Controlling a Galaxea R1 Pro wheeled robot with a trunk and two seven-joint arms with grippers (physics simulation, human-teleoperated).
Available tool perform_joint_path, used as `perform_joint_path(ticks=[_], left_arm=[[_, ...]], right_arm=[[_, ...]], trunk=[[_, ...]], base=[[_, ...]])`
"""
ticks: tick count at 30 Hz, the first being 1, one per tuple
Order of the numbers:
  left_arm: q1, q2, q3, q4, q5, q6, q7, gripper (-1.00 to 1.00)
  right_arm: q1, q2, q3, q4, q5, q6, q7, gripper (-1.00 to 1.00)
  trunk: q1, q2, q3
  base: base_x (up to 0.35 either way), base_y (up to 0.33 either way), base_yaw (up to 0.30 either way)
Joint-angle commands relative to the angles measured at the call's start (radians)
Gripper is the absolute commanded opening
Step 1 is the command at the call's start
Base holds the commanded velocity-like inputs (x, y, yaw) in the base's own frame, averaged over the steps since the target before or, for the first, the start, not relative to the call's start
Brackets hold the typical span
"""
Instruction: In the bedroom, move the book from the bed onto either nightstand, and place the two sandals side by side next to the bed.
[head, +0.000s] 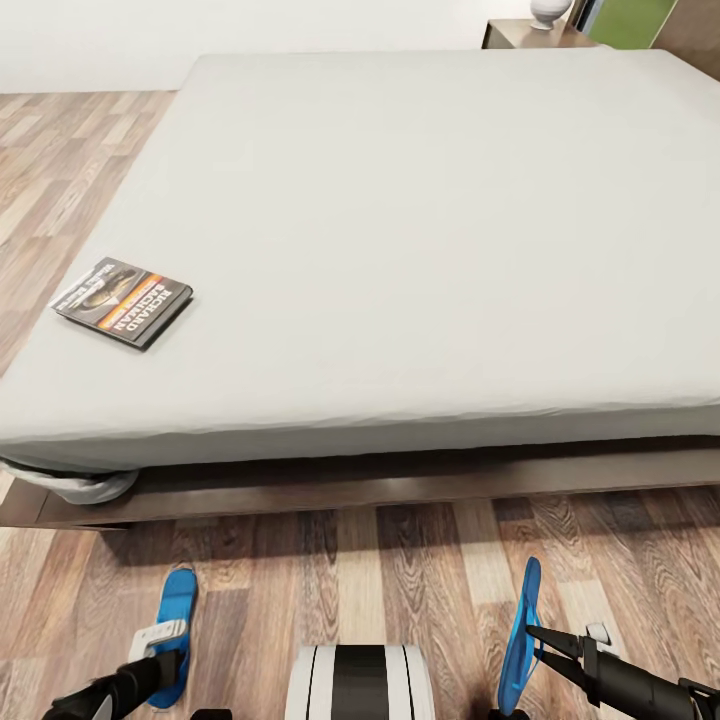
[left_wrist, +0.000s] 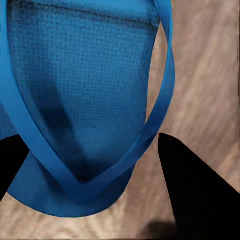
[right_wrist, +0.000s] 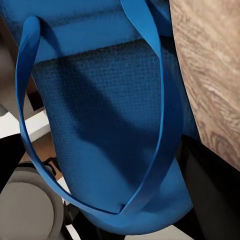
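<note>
A white rounded vase is standing at the far corner past the mattress, well away from both grippers. Just beside it a green panel is showing, and a white wall is running behind.

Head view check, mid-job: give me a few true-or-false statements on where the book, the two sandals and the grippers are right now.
1. The dark paperback book lies on the light-grey mattress of the bed. True.
2. The book is at the middle of the mattress. False: it lies near the mattress's left edge in the head view.
3. Both bright-blue sandals lie flat and side by side on the floor. False: the left sandal lies flat at the left gripper, the right sandal stands on edge at the right gripper, and they are far apart.
4. A sandal is on the mattress. False: both are over the wood-plank floor.
5. The bed frame is dark wood. True.
</note>
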Motion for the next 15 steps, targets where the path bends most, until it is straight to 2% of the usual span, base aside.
perform_joint_path(ticks=[1, 5, 11, 15], left_arm=[[0.001, 0.000, 0.004, -0.001, 0.007, -0.018, -0.002, -1.00], [0.002, -0.001, 0.005, -0.001, 0.007, -0.061, -0.002, -1.00], [0.003, -0.001, 0.005, -0.001, 0.008, -0.068, -0.002, -1.00], [0.003, -0.001, 0.005, -0.001, 0.008, -0.067, 0.000, -1.00]], right_arm=[[-0.001, 0.001, -0.005, -0.001, 0.011, 0.011, 0.007, -1.00], [-0.001, 0.001, -0.005, -0.001, 0.011, 0.011, 0.008, -1.00], [-0.001, 0.001, -0.006, -0.001, 0.011, 0.011, 0.008, -1.00], [-0.001, 0.001, -0.005, -0.001, 0.011, 0.011, 0.007, -1.00]], trunk=[[0.000, 0.000, -0.001], [0.000, 0.000, -0.001], [0.000, 0.000, -0.001], [0.002, -0.001, -0.016]], base=[[0.000, 0.000, 0.000], [0.000, 0.000, 0.000], [0.000, 0.000, 0.000], [0.000, 0.000, 0.000]])
